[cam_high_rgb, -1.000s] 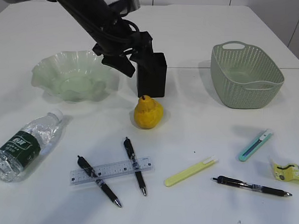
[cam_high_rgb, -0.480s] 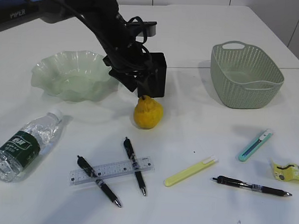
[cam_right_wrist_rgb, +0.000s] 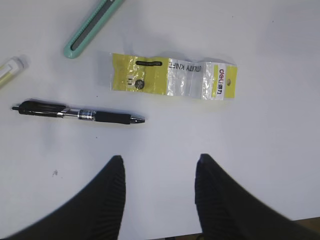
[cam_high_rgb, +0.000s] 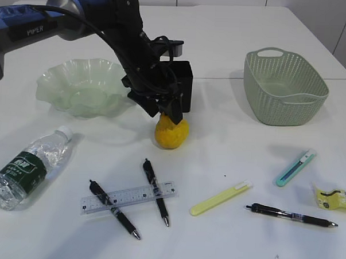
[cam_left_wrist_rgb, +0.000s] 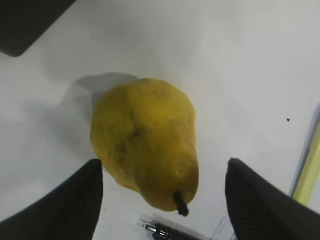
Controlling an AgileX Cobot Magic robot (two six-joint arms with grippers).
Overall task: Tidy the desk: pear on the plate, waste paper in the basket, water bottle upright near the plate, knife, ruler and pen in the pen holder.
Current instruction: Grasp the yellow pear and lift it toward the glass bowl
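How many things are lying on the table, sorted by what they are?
Pens: 3
Knives: 2
Ruler: 1
Pear: 1
Water bottle: 1
Plate: 1
Basket: 1
Pen holder: 1
Waste paper: 1
Total: 12

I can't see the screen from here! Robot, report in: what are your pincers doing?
Left pincer open, straddling small yellow pear, not gripping. Right pincer open, empty, above yellow-white wrapper scrap. Matte black pen holder close behind pear.
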